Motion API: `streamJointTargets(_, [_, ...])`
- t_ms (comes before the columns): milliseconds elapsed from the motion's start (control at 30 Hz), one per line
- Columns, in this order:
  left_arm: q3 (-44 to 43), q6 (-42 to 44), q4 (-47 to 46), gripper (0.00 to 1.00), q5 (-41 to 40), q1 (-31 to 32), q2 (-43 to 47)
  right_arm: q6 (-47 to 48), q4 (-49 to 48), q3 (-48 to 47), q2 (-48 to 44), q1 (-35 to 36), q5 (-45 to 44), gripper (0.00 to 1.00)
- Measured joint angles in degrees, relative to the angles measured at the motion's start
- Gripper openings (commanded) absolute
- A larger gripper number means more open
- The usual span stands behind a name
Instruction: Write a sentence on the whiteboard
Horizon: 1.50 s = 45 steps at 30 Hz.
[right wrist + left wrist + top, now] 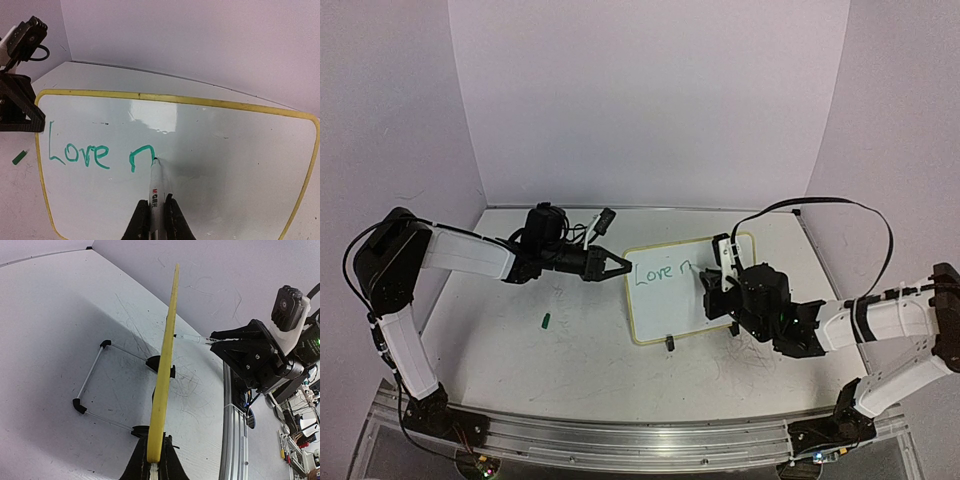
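One word, "Love", and the first arch of a next letter show in green on the whiteboard (200,150), which is propped on its black feet (670,343) in the middle of the bench (520,370) between the arms, so I judge the sentence barely begun. The right tool (153,212) grips a marker (155,187) with its tip at that arch's end, and the left tool (154,454) is pinched on the board's yellow edge. Whether the new letter is an n or an m cannot be told, and the left wrist view shows the board only edge-on.
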<state>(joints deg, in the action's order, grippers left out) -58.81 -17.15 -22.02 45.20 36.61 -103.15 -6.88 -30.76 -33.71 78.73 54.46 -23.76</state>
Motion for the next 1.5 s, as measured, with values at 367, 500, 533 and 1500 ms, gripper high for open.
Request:
streamJointTargets(367, [0.0, 0.0, 0.0, 0.00, 0.0, 0.0, 0.0, 0.4, -0.4, -1.0, 0.3, -0.1, -1.7, 0.00])
streamJointTargets(500, [0.0, 0.0, 0.0, 0.00, 0.0, 0.0, 0.0, 0.4, -0.2, -1.3, 0.3, -0.1, -2.8, 0.00])
streamJointTargets(533, [0.0, 0.0, 0.0, 0.00, 0.0, 0.0, 0.0, 0.3, -0.1, -1.3, 0.3, -0.1, -3.0, 0.00])
streamJointTargets(1500, [0.0, 0.2, 0.0, 0.00, 0.1, 0.1, 0.0, -3.0, 2.8, 1.7, -5.7, -0.3, -0.9, 0.00])
